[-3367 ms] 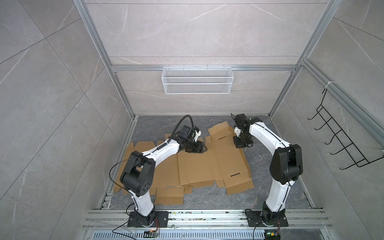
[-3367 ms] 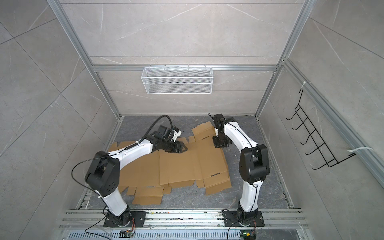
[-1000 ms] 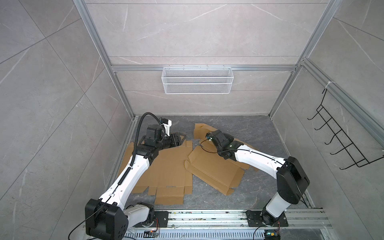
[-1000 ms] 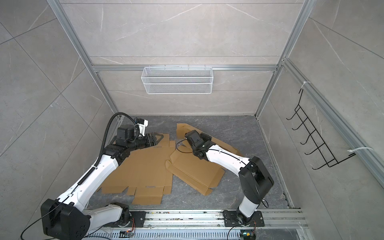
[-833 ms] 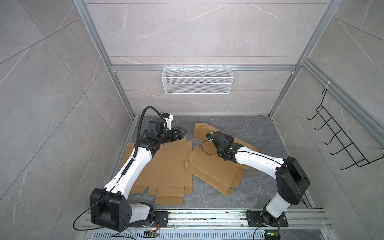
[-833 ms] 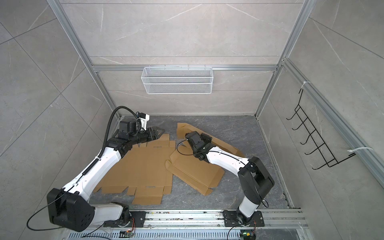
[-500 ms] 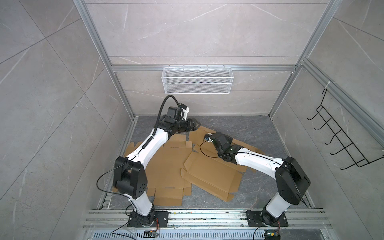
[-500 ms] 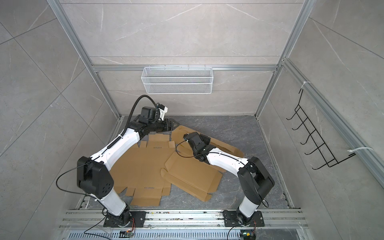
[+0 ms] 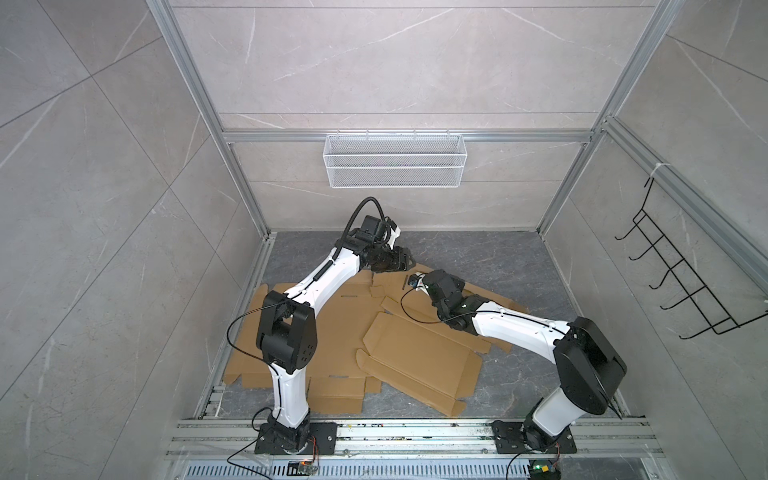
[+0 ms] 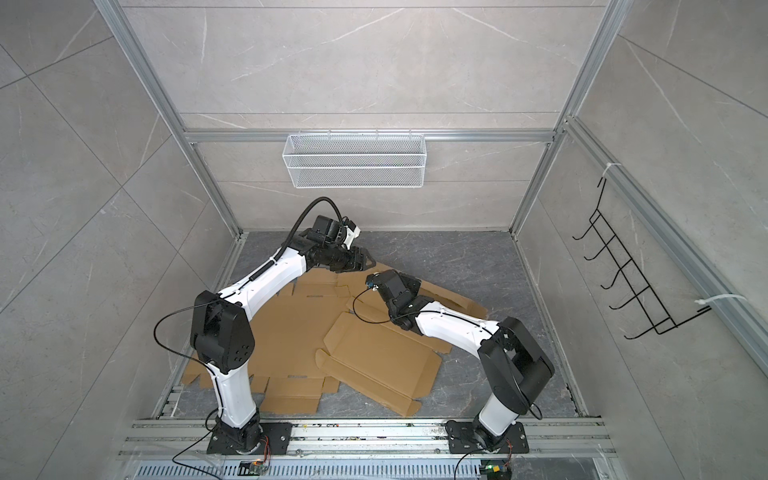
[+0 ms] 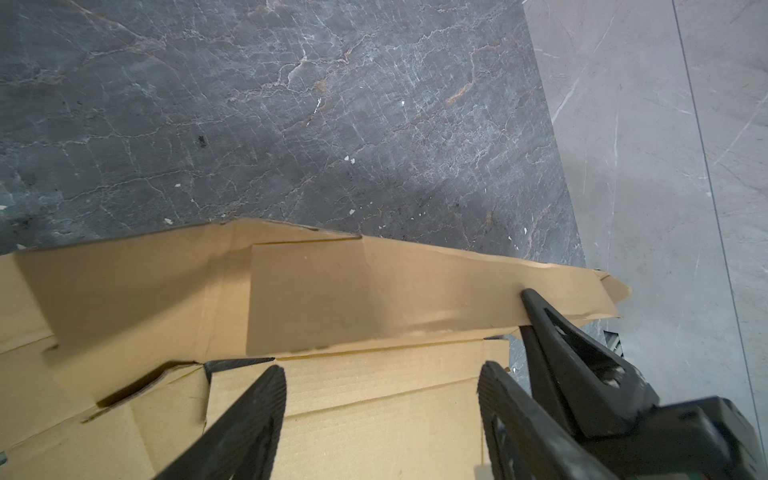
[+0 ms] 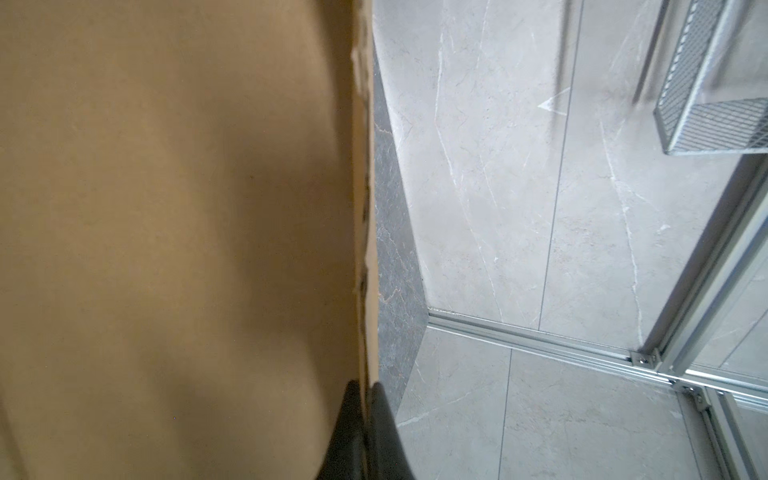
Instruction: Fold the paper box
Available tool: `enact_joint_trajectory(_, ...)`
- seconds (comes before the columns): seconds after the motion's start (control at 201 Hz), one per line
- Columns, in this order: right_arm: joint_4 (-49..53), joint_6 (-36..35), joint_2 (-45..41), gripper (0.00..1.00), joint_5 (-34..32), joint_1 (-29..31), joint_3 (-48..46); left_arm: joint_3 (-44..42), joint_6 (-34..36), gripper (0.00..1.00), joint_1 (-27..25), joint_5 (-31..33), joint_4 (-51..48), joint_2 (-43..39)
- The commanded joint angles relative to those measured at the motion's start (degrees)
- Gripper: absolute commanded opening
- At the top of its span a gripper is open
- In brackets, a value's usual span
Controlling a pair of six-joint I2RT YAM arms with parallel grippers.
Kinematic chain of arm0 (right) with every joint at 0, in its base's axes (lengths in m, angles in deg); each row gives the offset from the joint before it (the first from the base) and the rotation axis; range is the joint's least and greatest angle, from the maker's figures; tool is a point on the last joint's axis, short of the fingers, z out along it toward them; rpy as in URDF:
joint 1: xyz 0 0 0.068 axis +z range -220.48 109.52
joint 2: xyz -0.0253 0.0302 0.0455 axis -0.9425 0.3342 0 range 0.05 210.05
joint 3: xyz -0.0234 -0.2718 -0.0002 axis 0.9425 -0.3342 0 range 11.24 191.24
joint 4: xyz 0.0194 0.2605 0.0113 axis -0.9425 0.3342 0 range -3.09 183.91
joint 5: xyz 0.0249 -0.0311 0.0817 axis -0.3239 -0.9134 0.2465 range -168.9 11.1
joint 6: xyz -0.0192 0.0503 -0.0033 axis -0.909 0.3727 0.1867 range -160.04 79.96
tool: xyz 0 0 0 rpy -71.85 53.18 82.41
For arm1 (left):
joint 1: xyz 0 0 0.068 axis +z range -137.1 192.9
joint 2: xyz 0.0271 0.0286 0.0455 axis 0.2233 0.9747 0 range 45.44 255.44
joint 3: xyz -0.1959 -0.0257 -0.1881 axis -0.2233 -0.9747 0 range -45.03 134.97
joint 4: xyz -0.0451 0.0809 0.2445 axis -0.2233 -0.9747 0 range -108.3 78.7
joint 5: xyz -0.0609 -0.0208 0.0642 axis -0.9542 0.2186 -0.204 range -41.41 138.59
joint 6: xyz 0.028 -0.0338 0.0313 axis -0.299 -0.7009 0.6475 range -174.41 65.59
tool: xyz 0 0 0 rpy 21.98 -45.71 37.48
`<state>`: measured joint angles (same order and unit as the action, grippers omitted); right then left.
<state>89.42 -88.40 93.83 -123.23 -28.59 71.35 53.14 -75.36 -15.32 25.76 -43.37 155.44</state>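
Note:
The paper box is a brown cardboard blank lying skewed on the dark floor, also seen in a top view. My right gripper is shut on its back edge. In the right wrist view the fingertips pinch the thin rim of the panel. My left gripper hovers open just behind it, over the same back edge. In the left wrist view its gripper stands wide above the cardboard, with a raised flap ahead of it and nothing between the fingers.
A second flat cardboard sheet lies at the left under my left arm. A white wire basket hangs on the back wall and a black wire rack on the right wall. Aluminium rails run along the front.
My left arm has swung from the left side to the back middle, open, beside the right gripper. The right gripper has kept its hold and the box has shifted slightly forward and left.

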Motion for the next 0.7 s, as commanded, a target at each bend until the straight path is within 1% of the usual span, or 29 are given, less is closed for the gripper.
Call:
enact_joint_trajectory(0.0,-5.69,-3.54,-2.42,0.00,-2.25,0.43,-1.04,1.19,0.22,0.75,0.20,-1.75,0.79,0.00)
enact_joint_trajectory(0.1,-7.68,-7.44,-4.45,0.00,-3.54,0.00,-1.64,2.19,-0.05,0.75,0.27,-1.51,0.51,-1.77)
enact_joint_trajectory(0.244,-5.46,-8.13,-9.45,0.00,-3.69,-1.09,-0.60,-0.30,-0.57,0.75,1.22,-0.94,2.29,-7.40)
enact_joint_trajectory(0.328,-1.41,-6.30,-14.02,0.00,2.65,-0.96,-1.46,-0.68,-0.72,0.75,1.62,-1.25,2.88,-9.58)
enact_joint_trajectory(0.403,-1.85,-7.07,-15.19,0.00,2.30,-0.84,-2.21,0.19,-0.67,0.75,1.60,-1.63,2.24,-10.76)
enact_joint_trajectory(0.438,-1.19,-6.53,-16.14,0.00,3.37,-0.80,-2.68,0.35,-0.75,0.75,1.61,-1.69,2.19,-11.56)
enact_joint_trajectory(0.533,5.08,-2.67,-20.07,0.00,12.02,-0.88,-3.39,-0.23,-0.67,0.76,1.60,-1.52,2.60,-14.06)
enact_joint_trajectory(0.607,10.96,-0.85,-20.16,0.00,15.32,-0.91,-2.16,-0.57,-0.49,0.75,1.60,-1.44,2.00,-15.60)
enact_joint_trajectory(0.697,15.33,0.51,-19.36,0.00,17.90,-0.91,-0.69,-1.40,0.34,0.75,1.60,-1.19,1.21,-17.55)
